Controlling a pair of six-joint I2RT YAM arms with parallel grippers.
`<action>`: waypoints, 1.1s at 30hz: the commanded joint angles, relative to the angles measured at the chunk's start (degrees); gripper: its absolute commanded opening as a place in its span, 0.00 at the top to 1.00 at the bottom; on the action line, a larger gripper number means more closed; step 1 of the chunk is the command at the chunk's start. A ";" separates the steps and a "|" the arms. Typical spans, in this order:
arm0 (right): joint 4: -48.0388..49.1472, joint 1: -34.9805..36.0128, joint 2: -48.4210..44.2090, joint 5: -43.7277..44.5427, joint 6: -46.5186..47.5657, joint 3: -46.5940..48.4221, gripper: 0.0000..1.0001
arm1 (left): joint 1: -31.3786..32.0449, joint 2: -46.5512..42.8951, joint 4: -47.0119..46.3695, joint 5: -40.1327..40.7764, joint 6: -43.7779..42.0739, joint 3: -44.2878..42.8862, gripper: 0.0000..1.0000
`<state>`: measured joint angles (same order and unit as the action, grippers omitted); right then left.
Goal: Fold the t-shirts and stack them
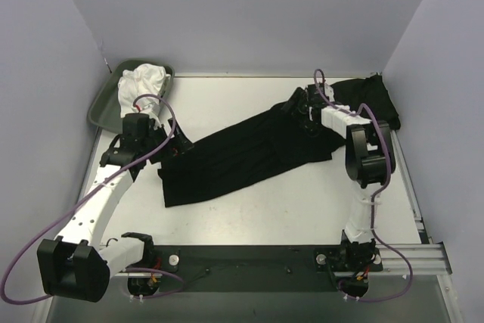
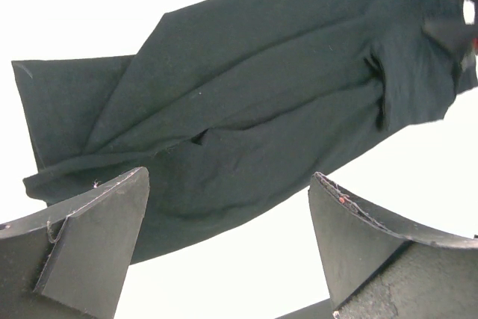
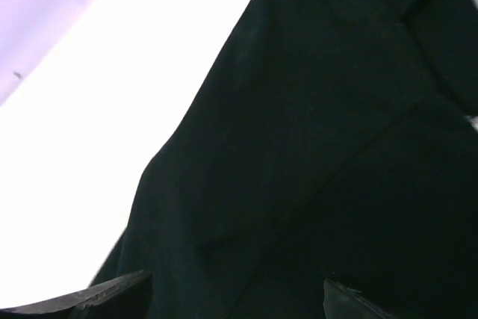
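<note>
Where the white table reaches its far-left corner, a grey-green tray holds a bunched white cloth; only the top camera shows this.

Item, left pincer: jaws wide apart with nothing between them. It sits at the left end of the long black t-shirt, just at its edge, and contact cannot be told from above. Its own wrist camera shows the left finger over the cloth's edge and the right one over bare table. The t-shirt lies beyond them on the white surface, creased lengthwise, with a flap folded over towards the right — detail that the top view loses in flat black.

Item, long black t-shirt: spread loosely on a diagonal across the middle of the table, its near end at the left and its far end at the right.

Item, right pincer: over the t-shirt's far-right end, jaws apart. Its wrist camera fills with black cloth beyond the spread fingers, with bare table at the left. Whether the tips touch the cloth cannot be told.

Item, second black t-shirt: folded in the table's far-right corner — visible from the top camera alone.
</note>
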<state>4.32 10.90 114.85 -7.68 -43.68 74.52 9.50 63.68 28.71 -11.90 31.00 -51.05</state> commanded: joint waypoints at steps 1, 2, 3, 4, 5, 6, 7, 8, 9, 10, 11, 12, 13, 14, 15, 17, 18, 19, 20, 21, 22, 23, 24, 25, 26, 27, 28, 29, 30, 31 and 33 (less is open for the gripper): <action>-10.64 -0.09 11.43 -8.02 -2.28 15.24 0.00 | -0.62 -3.03 0.21 -1.02 -0.59 -0.19 0.03; -10.82 0.00 15.63 -9.79 -3.07 18.17 0.00 | -0.62 -3.04 0.29 -1.02 -0.68 -0.19 0.03; -11.17 -0.08 17.76 -11.11 -3.77 21.16 0.00 | -0.88 -3.12 0.29 -1.02 -0.77 -0.11 0.02; -12.48 -0.09 19.87 -12.17 -5.26 24.85 0.00 | -0.88 -3.04 0.47 -1.11 -0.86 -0.11 0.03; -12.84 -0.09 23.72 -14.27 -6.06 30.45 0.00 | -0.97 -2.95 0.56 -1.28 -0.86 -0.02 0.03; -12.84 0.00 25.32 -15.33 -6.94 33.38 0.00 | -1.06 -3.03 0.47 -1.46 -0.86 0.07 0.02; -12.67 0.09 26.99 -16.56 -8.51 36.02 0.00 | -0.97 -2.86 0.38 -1.63 -0.86 0.42 0.03; -12.14 0.18 29.97 -19.19 -9.57 40.74 0.00 | -1.06 -2.95 0.30 -1.55 -0.94 0.68 0.03; -10.31 0.53 31.30 -20.69 -10.54 42.62 0.00 | -1.06 -3.03 0.21 -1.72 -0.86 1.03 0.03; -9.16 0.62 32.45 -21.75 -12.37 44.38 0.00 | -1.06 -3.04 -0.32 -1.90 -0.86 1.65 0.03; -7.50 0.62 33.85 -22.89 -13.09 46.57 0.00 | -1.15 -3.04 -0.23 -1.98 -0.94 1.74 0.03; -4.35 0.62 34.04 -24.90 -13.53 47.11 0.00 | -1.15 -3.12 -0.15 -1.99 -1.03 1.83 0.02; -2.23 0.62 33.78 -25.01 -13.71 47.21 0.00 | -1.15 -3.21 0.20 -2.07 -1.21 1.83 0.03; -0.82 0.53 31.08 -24.49 -12.58 46.25 0.00 | -1.15 -3.39 0.38 -1.99 -1.47 1.74 0.03; 3.81 0.44 28.35 -22.57 -11.18 40.85 0.00 | -1.23 -3.91 0.64 -1.99 -1.56 1.65 0.03; 7.45 0.70 18.25 -19.23 -5.93 34.84 0.00 | -1.24 -4.70 0.47 -1.81 -2.09 1.21 0.02; 9.72 0.79 14.83 -17.38 -4.58 29.33 0.00 | -1.24 -5.05 0.56 -1.64 -2.18 1.30 0.03; 10.53 0.79 8.35 -16.76 -3.53 27.19 0.00 | -1.32 -5.32 0.21 -1.81 -2.18 1.39 0.03; 10.97 0.71 5.16 -16.40 -1.52 24.73 0.00 | -1.24 -5.15 -0.32 -2.16 -2.18 1.48 0.03; 10.72 0.79 1.82 -15.62 -0.45 20.53 0.00 | -1.06 -4.62 -1.19 -2.34 -2.00 1.74 0.03; 10.63 0.97 -4.83 -14.91 0.52 17.53 0.00 | -0.89 -3.92 -1.90 -2.42 -1.74 2.18 0.02; 10.97 1.23 -8.29 -14.38 1.05 14.63 0.00 | -0.27 -3.13 -2.51 -1.64 -1.48 2.61 0.03; 11.32 1.49 -11.63 -14.20 2.01 11.82 0.00 | -0.01 -1.04 -3.13 -1.37 -1.12 3.40 0.03; 11.24 1.84 -17.84 -13.33 2.46 6.22 0.00 | 0.43 0.20 -3.65 -1.20 -0.43 3.76 0.03; 9.41 2.89 -20.95 -12.45 2.98 3.99 0.00 | 1.04 1.43 -4.01 -0.76 0.10 4.11 0.03; 8.87 3.86 -23.94 -11.40 4.55 1.18 0.00 | 2.27 3.53 -5.06 0.03 0.81 4.98 0.03; 8.26 4.91 -29.54 -10.17 5.35 -2.85 0.00 | 3.06 4.69 -5.85 0.47 2.55 5.43 0.03; 5.47 7.10 -31.94 -7.90 6.32 -4.46 0.00 | 3.85 5.83 -6.29 0.82 3.53 5.69 0.03; 4.31 8.43 -34.23 -6.57 7.55 -5.86 0.00 | 5.25 8.10 -7.25 1.35 4.49 6.04 0.03; 3.17 9.83 -38.17 -5.51 8.52 -6.92 0.00 | 5.79 9.17 -7.87 1.44 6.24 6.39 0.03; 0.17 13.60 -41.70 -2.44 9.49 -10.09 0.00 | 7.20 11.37 -10.06 1.18 7.40 6.84 0.03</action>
<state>11.00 19.33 76.66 -16.64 -39.16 70.19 14.33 72.10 24.67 -11.62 34.15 -44.88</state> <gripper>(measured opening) 0.999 0.975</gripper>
